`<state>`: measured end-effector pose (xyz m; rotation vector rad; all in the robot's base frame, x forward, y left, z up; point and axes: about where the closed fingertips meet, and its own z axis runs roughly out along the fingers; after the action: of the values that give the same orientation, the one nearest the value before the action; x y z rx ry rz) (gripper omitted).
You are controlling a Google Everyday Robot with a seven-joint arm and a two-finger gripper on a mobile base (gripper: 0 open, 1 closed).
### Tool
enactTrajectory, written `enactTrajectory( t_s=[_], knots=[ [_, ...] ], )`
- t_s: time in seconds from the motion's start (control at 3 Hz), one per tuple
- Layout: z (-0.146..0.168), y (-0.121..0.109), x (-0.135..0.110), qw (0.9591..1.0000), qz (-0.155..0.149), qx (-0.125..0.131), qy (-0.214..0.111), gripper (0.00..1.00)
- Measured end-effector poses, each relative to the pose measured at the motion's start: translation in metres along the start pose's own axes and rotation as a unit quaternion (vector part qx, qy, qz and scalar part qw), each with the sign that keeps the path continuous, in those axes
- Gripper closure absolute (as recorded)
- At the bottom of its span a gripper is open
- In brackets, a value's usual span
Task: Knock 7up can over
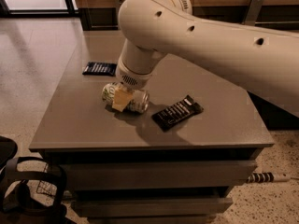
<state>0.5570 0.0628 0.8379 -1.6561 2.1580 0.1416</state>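
The 7up can (138, 101), whitish-silver with green lettering, lies on its side on the grey table top (84, 125), left of the middle. My gripper (123, 97) hangs from the big white arm (196, 36) and comes down onto the can from above. A yellowish finger pad (120, 100) crosses the can's front side, and the jaws sit closed around the can's middle. The other finger is hidden behind the can.
A flat black snack-bar wrapper (177, 112) lies just right of the can. A flat dark blue packet (99, 68) lies at the back left of the table. Drawers front the table below. A dark chair (28, 190) stands on the floor at lower left.
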Motion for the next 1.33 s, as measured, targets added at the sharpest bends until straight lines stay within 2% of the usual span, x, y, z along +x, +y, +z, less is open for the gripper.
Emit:
enactTrajectory(
  t_s=[0.33,0.67,1.33],
  knots=[
    [0.0144,0.0040,0.0026,0.9994,-0.003,-0.009,0.032,1.00],
    [0.0110,0.0034,0.0012,0.9994,-0.003,-0.009,0.032,0.82],
    [0.0110,0.0048,0.0008,0.9994,-0.004,-0.009,0.033,0.36]
  ],
)
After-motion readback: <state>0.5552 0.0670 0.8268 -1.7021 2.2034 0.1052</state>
